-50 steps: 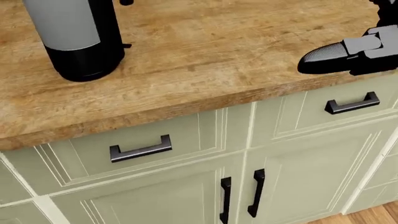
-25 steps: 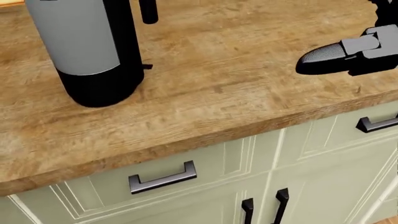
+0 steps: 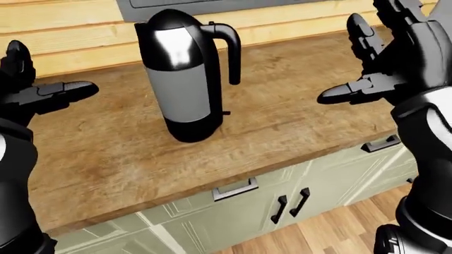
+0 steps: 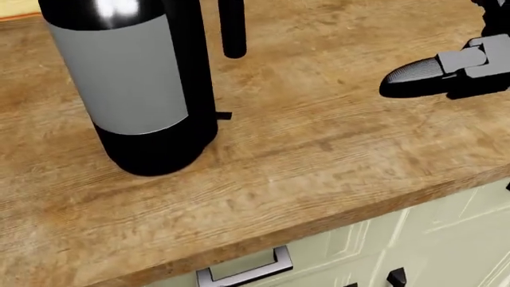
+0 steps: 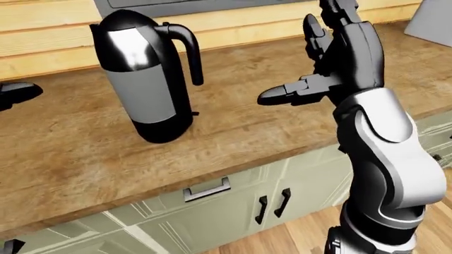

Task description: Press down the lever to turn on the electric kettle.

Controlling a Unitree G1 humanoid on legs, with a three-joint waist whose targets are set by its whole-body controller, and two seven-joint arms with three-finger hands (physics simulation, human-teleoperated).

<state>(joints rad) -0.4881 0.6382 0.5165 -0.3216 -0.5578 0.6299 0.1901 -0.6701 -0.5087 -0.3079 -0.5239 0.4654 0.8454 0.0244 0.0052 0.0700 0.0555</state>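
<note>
Two hands were up and neither touched anything — the right hand (image 3: 385,69) hovered with fingers spread apart, thumb jutting toward the kettle (image 3: 182,74), well apart from it on the right of the left-eye view; the left hand (image 3: 38,87) was likewise open, held off on the left. My read: both were staged wide so the kettle stayed unobstructed between them, a pre-reach pose, lever not yet pressed. The kettle stood upright on the wooden counter (image 3: 282,119), set in from the counter's edge, handle (image 3: 227,47) facing the right-hand side — so the right hand looked the natural one for the press. The lever (image 4: 223,116) was a small dark tab sticking out low on the body under the handle, just above the base. Kettle body: tall, slightly tapered cylinder, matte grey band in the middle, glossy black dome lid and black base — smooth, probably slick. Counter was butcher-block wood with visible grain; below it pale green panelled cabinets (image 5: 212,217) with dark bar pulls. Small target, so the fingertip needs a careful downward push.
</note>
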